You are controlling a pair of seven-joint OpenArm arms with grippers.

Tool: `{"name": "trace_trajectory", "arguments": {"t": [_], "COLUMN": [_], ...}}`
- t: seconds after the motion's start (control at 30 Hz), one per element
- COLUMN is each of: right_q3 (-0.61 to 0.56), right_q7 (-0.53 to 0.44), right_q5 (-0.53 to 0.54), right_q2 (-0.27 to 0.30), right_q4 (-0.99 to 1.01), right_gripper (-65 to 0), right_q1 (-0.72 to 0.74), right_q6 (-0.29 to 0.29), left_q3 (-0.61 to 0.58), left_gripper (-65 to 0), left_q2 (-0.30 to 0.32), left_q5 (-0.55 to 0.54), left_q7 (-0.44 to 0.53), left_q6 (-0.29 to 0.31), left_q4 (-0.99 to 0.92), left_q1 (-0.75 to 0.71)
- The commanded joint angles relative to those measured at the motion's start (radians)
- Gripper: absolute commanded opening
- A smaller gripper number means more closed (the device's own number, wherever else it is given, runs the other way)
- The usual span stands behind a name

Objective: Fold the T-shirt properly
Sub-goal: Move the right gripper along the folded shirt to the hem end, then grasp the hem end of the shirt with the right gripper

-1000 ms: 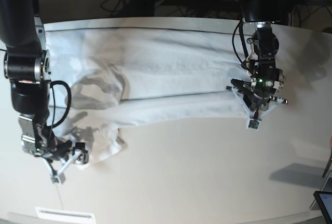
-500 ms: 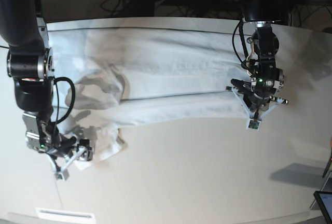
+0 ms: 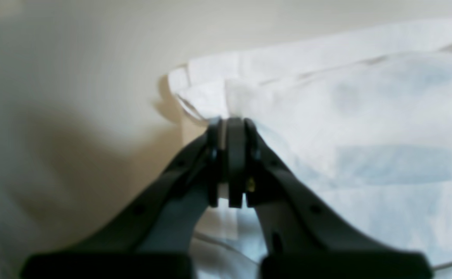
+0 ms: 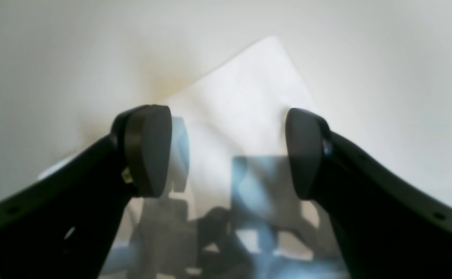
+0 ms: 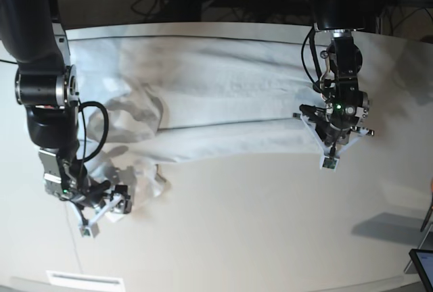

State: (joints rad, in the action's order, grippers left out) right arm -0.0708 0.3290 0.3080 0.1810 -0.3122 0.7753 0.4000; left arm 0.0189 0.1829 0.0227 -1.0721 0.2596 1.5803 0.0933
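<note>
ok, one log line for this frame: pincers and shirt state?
left pincer: shut on T-shirt edge | right pincer: open, straddling a shirt corner, no grip | T-shirt: spread across table, partly bunched at the right arm's end

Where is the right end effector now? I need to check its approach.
Base view, lower left: right end effector, open, over the T-shirt corner.

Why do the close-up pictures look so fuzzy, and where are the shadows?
Left wrist view: the shut left gripper pinching the T-shirt is soft, the tabletop behind it blurred. Right wrist view: the open right gripper is blurred and casts a bluish shadow on the cloth. Base view: sharper, with a shadow at the lower right.
</note>
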Motion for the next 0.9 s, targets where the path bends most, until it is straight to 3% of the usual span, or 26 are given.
{"name": "trace_trajectory", "arguments": {"t": [0.0, 0.1, 0.17, 0.27, 0.47, 0.87], "right_q3": [-0.002, -0.004, -0.004, -0.002, 0.004, 0.006], "right_q7": [0.040, 0.045, 0.046, 0.045, 0.040, 0.045], "right_q5": [-0.005, -0.007, -0.033, -0.135, -0.292, -0.290], "right_q2": [-0.008, -0.010, -0.008, -0.013, -0.051, -0.056], "right_q4": [-0.006, -0.043, -0.051, -0.051, -0.052, -0.052], "right_gripper": [-21.3, -21.5, -21.3, -21.0, -21.0, -20.9], "right_q1": [0.022, 0.028, 0.032, 0.045, 0.071, 0.134], "right_q6": [0.014, 0.004, -0.036, -0.079, -0.082, -0.082], "left_q3": [0.002, 0.002, 0.002, 0.002, -0.004, 0.002], "left_gripper": [-65.0, -65.0, -65.0, -65.0, -65.0, -65.0], "left_q2": [0.008, 0.008, 0.008, 0.010, 0.010, 0.010], "left_q5": [0.001, 0.003, 0.004, 0.003, 0.000, 0.000], "left_q7": [0.011, 0.011, 0.011, 0.011, 0.013, 0.013], "left_q6": [-0.006, -0.006, -0.006, -0.006, -0.006, -0.006], "left_q4": [0.022, 0.022, 0.022, 0.021, 0.021, 0.019], "left_q1": [0.018, 0.018, 0.018, 0.018, 0.018, 0.018]}}
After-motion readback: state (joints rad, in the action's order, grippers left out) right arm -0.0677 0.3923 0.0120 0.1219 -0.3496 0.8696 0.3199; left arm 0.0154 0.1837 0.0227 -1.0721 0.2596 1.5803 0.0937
